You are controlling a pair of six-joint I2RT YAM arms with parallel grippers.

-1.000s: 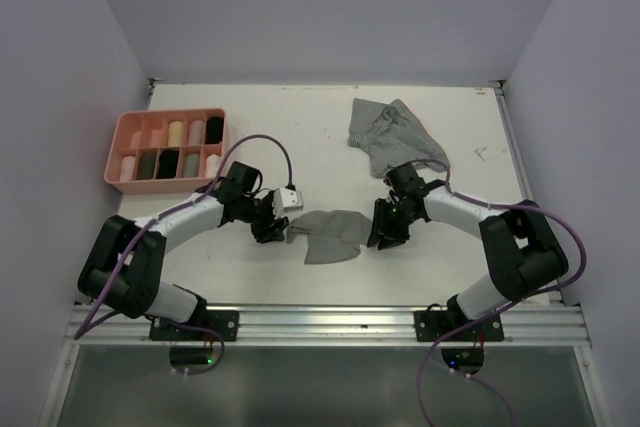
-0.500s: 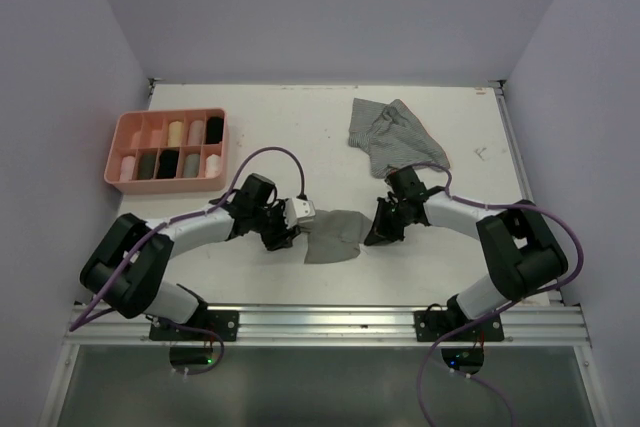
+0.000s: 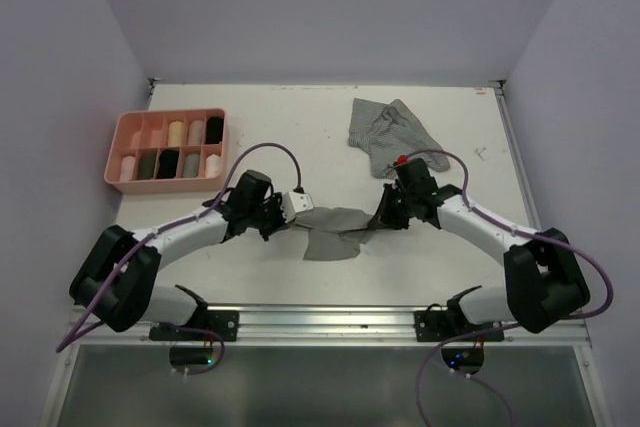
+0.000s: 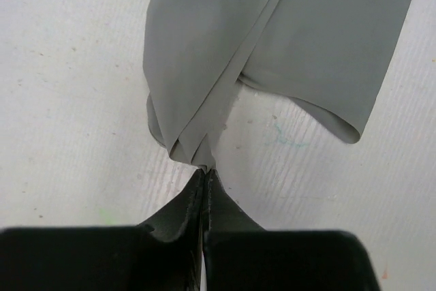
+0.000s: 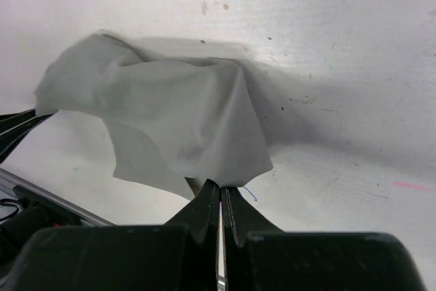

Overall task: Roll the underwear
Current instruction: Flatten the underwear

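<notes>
A plain grey underwear (image 3: 335,231) hangs stretched between both grippers, just above the table near its front middle. My left gripper (image 3: 296,217) is shut on its left corner; the fabric (image 4: 225,52) bunches right at the closed tips (image 4: 204,170). My right gripper (image 3: 378,223) is shut on the opposite edge, the cloth (image 5: 184,120) draping away from the tips (image 5: 222,185). A second underwear, grey striped (image 3: 393,134), lies crumpled at the back right of the table, behind the right arm.
A pink compartment tray (image 3: 116,150) at the back left holds several rolled garments. Side walls close in the white table (image 3: 300,127) on left, right and back. A metal rail (image 3: 330,322) runs along the near edge by the arm bases.
Both grippers have closed on opposite edges of the grey underwear. They have lifted it and pulled it taut; the right gripper moved up with it.
</notes>
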